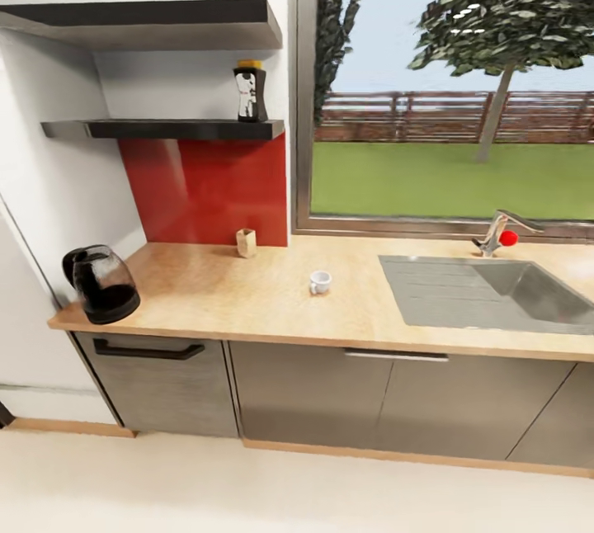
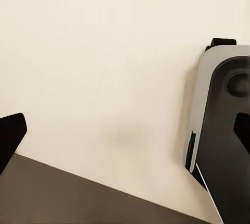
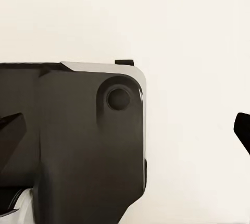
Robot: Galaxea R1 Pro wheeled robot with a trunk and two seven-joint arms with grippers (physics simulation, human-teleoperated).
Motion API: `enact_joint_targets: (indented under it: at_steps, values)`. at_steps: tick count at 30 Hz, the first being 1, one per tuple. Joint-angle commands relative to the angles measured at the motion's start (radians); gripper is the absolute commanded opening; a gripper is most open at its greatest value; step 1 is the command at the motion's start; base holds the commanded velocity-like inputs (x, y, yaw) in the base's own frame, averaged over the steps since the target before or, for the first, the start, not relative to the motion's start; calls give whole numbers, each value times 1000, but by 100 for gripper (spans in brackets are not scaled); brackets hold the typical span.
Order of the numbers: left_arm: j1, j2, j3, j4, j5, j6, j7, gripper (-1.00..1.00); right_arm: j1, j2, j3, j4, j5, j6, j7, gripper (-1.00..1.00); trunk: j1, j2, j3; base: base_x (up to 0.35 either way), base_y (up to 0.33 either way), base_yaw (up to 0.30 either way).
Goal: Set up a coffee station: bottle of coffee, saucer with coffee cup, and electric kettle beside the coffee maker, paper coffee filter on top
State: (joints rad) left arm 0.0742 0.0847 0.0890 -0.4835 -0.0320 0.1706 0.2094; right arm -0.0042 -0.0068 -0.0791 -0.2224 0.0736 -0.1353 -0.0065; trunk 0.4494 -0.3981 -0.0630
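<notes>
The bottle of coffee (image 1: 250, 91), dark with an amber cap, stands at the right end of the thin black kitchen shelf (image 1: 165, 129). On the kitchen countertop (image 1: 247, 302) the electric kettle (image 1: 102, 284) sits at the far left end. The tiny white coffee cup (image 1: 320, 281) is near the middle. A small pale piece, apparently the paper coffee filter (image 1: 246, 242), stands by the red backsplash. The coffee maker and saucer are out of view. My left gripper (image 2: 125, 135) and right gripper (image 3: 125, 130) are open over the floor, holding nothing.
A steel sink (image 1: 495, 294) with a tap (image 1: 497, 232) takes up the counter's right part under the window. A thicker matte black shelf (image 1: 148, 21) hangs above the thin one. Grey cabinet fronts (image 1: 313, 393) run below. My grey and black base (image 3: 78, 146) shows in both wrist views.
</notes>
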Motion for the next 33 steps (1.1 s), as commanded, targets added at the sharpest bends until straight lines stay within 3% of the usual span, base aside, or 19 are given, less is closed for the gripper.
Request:
enact_joint_targets:
  at_steps: [1, 15, 33]
  values:
    - [1, 0, 2, -4, -3, 7, 1, 100, 0, 1, -8, 0, 8, -3, 0, 100, 1, -2, -2, 0, 9, -264]
    - [1, 0, 2, -4, -4, 5, 1, 100, 0, 1, -8, 0, 8, -3, 0, 100, 1, -2, -2, 0, 2, -244]
    - [1, 2, -2, -1, -5, -71, 6, 100, 0, -1, -2, -2, 12, -4, 0, 100, 1, -2, -2, 0, 0, -17]
